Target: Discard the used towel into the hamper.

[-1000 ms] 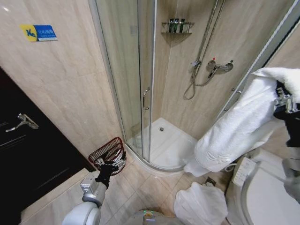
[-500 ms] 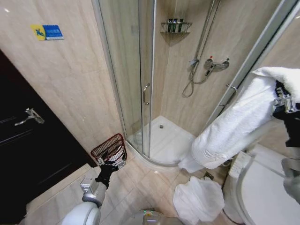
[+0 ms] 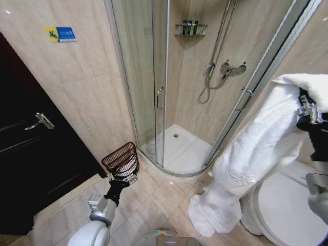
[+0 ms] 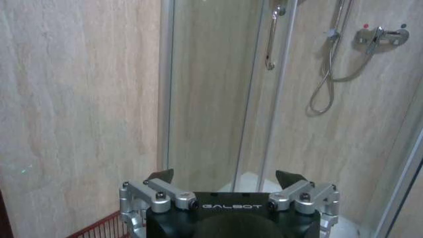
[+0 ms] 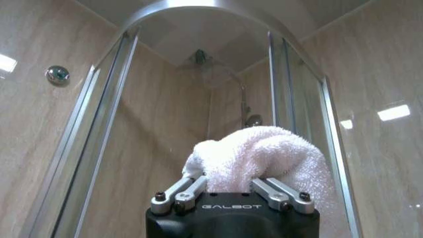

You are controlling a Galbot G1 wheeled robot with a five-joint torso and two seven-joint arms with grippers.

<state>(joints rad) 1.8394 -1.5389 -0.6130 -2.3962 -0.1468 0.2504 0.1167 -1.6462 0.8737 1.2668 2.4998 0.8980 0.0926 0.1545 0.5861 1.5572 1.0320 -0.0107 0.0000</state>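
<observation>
- Hamper (image 3: pixel 121 160) stands on the tiled floor (image 3: pixel 154 200) at the foot of the beige wall, just beside the curved edge of the shower enclosure (image 3: pixel 154 92) and near the dark door (image 3: pixel 31 154) on the far left; its open mouth tilts toward the robot.
- Left gripper (image 3: pixel 124 178) hovers low, just in front of the hamper's rim and apart from it. In the left wrist view the left gripper (image 4: pixel 225 176) has its jaws spread wide with nothing between them, and a bit of the reddish wire rim (image 4: pixel 99 229) shows beneath it.
- Shower tray (image 3: pixel 179 154) lies between the hamper and the towel's side of the room.
- Towel (image 3: pixel 261 143) hangs on the right, held high; its long axis runs steeply downward and leftward from the grip, and its lower end hangs free above the floor beside the toilet (image 3: pixel 287 210).
- Right gripper (image 3: pixel 307 110) is raised at the right edge, jaws clamped on the towel's upper end; the right wrist view shows the white terry bunched between the fingers (image 5: pixel 178 191).
- Hamper lies well to the left of and far below the holding jaws, so the towel has to cross in front of the shower to reach it. The left arm is the nearer to the hamper, yet the right arm carries the load.
</observation>
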